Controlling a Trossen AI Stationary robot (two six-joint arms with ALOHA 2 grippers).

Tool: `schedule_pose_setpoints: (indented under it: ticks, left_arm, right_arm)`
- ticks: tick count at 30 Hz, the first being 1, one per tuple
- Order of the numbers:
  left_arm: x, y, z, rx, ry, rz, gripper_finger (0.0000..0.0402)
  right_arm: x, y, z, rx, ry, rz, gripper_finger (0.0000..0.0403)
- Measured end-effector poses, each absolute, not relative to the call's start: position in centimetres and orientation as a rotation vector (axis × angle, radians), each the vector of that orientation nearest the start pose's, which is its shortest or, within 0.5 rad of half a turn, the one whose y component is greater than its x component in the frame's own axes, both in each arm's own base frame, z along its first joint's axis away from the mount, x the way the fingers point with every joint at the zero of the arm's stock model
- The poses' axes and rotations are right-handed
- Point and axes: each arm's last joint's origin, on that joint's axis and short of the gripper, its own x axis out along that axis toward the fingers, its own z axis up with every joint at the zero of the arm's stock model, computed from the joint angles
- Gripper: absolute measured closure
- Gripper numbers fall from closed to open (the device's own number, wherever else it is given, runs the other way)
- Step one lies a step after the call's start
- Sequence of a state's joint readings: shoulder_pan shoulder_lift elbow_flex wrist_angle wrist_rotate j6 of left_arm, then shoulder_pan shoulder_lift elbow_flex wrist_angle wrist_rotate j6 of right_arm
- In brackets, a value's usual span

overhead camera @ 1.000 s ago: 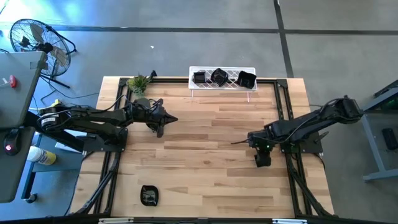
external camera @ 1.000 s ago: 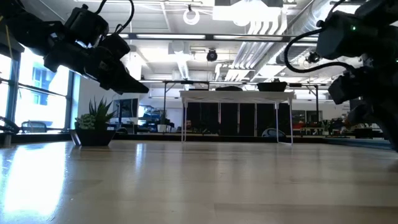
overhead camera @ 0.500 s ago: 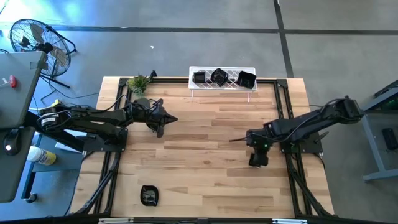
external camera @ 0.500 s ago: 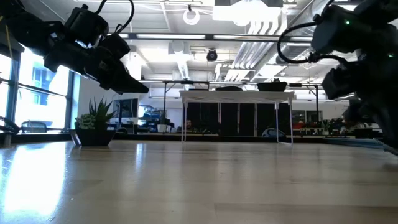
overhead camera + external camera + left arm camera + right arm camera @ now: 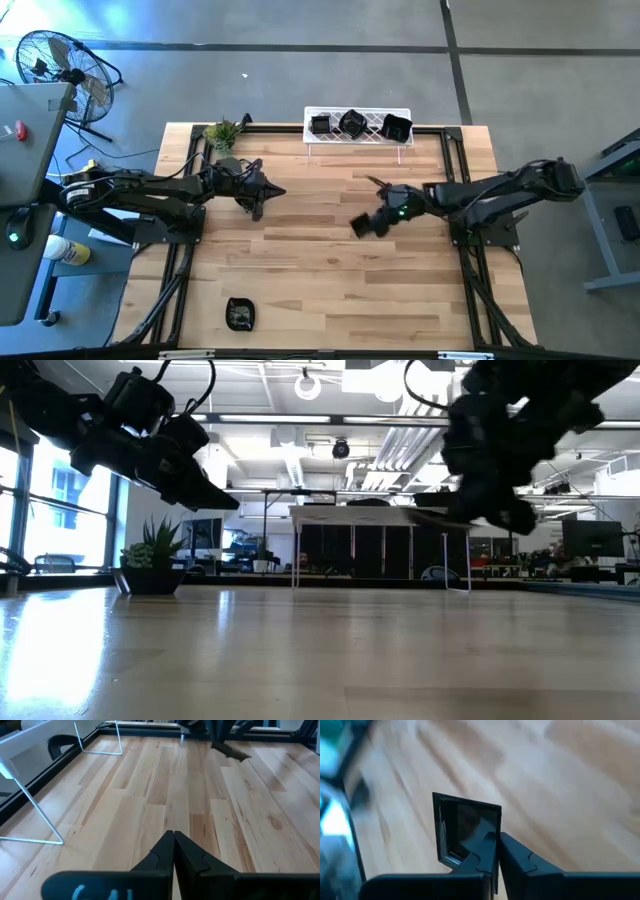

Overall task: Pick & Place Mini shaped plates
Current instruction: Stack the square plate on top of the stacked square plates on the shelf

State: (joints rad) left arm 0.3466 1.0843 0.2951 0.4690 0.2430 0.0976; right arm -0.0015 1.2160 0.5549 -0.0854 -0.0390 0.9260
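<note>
Black square mini plate (image 5: 465, 827) is pinched in the right gripper (image 5: 495, 845); left gripper (image 5: 173, 840) closed, empty.

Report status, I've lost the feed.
Right gripper shut on square mini plate, airborne mid-table. Left gripper shut, empty, waiting. Three plates on wire rack. Path clear.

I see wood table (image 5: 320, 270) | white rack (image 5: 358, 127) at far edge | plant (image 5: 222, 133) far-left corner | one black plate (image 5: 239, 314) near-left

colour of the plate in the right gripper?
Glossy black square plate, clearest in the right wrist view.
</note>
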Motion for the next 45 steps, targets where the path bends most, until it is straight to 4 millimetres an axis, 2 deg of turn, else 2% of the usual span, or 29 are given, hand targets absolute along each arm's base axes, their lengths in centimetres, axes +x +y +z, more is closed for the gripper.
schedule_pose_setpoints:
  ticks: [8,16,24,31,35,38,41,45]
  left_arm:
    - [19.3,6.2,17.5,0.015,0.311,0.084,0.0401]
    - [19.3,6.2,17.5,0.015,0.311,0.083,0.0401]
    - [19.3,6.2,17.5,0.014,0.311,0.082,0.0401]
    - [19.3,6.2,17.4,0.0,0.324,0.077,0.0401]
    - [19.3,6.0,17.4,-0.049,0.324,0.08,0.0401]
    - [19.5,5.5,17.3,-0.073,0.326,0.063,0.0401]
    - [19.7,4.7,17.3,-0.09,0.336,0.032,0.0401]
    - [20.0,3.3,17.2,-0.058,0.347,0.059,0.0401]
  right_arm:
    - [28.0,-1.1,14.7,1.019,0.429,-0.486,0.0388]
    - [33.0,-3.1,12.5,1.032,0.451,-0.614,0.0387]
    - [35.7,-5.3,12.1,1.003,0.467,-0.68,0.0386]
    - [35.9,-5.4,13.4,0.796,0.488,-0.602,0.0374]
    - [35.1,-4.7,15.0,0.532,0.521,-0.476,0.0382]
    - [33.3,-4.3,14.0,0.443,0.527,-0.4,0.0399]
    - [31.6,-4.1,13.1,0.421,0.406,-0.298,0.0397]
    - [29.6,-3.8,12.4,0.381,0.281,-0.27,0.0401]
